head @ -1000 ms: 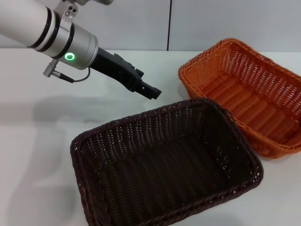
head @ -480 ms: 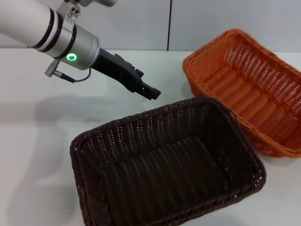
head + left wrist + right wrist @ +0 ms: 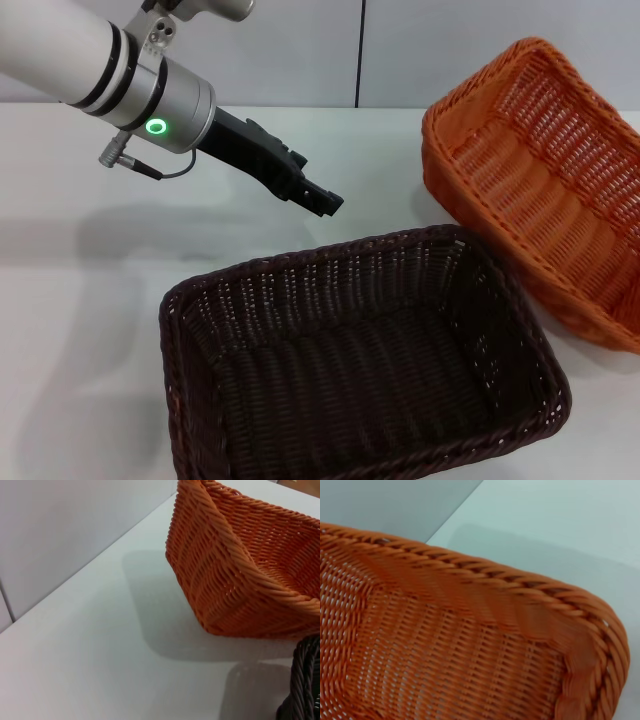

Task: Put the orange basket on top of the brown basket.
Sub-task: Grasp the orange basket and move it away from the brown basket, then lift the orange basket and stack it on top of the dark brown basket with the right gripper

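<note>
The orange basket [image 3: 540, 180] is at the right of the head view, tilted with its far end raised and its near end running out of view at the right edge. It also shows in the left wrist view [image 3: 235, 565], and it fills the right wrist view [image 3: 445, 655] from close up. The brown basket [image 3: 350, 380] stands upright on the white table, in front of and to the left of the orange one; its rim shows in the left wrist view [image 3: 305, 685]. My left gripper [image 3: 325, 198] hangs above the table behind the brown basket, touching nothing. My right gripper is out of view.
The white table [image 3: 90, 300] reaches back to a grey wall [image 3: 300, 50] with a vertical seam. The left arm's silver wrist [image 3: 150, 95] with a green light slants in from the upper left.
The orange basket has risen and swung to the right, tilting more steeply. The brown basket has shifted slightly to the right and down in the view. The left arm has barely moved.
</note>
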You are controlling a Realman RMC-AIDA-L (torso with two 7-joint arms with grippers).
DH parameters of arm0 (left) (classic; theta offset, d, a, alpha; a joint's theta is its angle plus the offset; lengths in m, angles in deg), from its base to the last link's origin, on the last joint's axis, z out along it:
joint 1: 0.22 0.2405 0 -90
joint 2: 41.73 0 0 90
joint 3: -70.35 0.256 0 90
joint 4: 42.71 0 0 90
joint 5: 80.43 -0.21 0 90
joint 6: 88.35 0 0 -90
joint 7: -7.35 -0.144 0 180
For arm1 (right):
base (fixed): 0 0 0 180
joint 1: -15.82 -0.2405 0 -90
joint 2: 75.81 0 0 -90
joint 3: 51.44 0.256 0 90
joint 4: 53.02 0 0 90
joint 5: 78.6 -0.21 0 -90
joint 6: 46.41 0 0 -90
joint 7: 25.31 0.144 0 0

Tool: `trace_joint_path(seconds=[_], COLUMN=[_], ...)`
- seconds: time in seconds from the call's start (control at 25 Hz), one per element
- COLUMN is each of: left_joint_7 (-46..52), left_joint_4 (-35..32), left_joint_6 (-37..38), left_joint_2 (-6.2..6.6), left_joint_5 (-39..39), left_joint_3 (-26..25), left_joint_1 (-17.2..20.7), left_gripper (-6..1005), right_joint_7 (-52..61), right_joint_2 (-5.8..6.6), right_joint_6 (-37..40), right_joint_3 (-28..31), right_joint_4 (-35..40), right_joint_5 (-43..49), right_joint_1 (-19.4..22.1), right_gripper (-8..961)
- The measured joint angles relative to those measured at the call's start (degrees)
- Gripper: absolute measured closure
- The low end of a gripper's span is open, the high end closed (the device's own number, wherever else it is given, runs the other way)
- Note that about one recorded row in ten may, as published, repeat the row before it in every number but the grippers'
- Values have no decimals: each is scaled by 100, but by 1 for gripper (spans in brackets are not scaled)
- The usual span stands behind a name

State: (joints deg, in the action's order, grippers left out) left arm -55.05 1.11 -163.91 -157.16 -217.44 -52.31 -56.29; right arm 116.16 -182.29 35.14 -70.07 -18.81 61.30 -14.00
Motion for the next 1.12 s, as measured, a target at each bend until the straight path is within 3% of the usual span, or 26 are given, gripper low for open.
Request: trace_joint_path(seconds=[0.36, 0.64, 1.12], left_joint_7=[2, 21, 49], left_joint_4=[2, 3, 70], left_joint_6=[84, 133, 458], left_joint_2=[-24, -31, -66], left_joint_5=[0, 0, 13], left_joint_3=[24, 27, -19], left_joint_1=[0, -14, 23], left_gripper=[158, 158, 158], right_joint_7=[-79, -120, -533], right_joint_2=[-29, -40, -2], right_joint_6=[-213, -279, -221], right_joint_3=[0, 46, 80], right_joint_4=[-12, 7, -5], right_joint_5=[-93, -182, -2015], right_joint_1=[11, 41, 717], right_gripper=[718, 768, 780])
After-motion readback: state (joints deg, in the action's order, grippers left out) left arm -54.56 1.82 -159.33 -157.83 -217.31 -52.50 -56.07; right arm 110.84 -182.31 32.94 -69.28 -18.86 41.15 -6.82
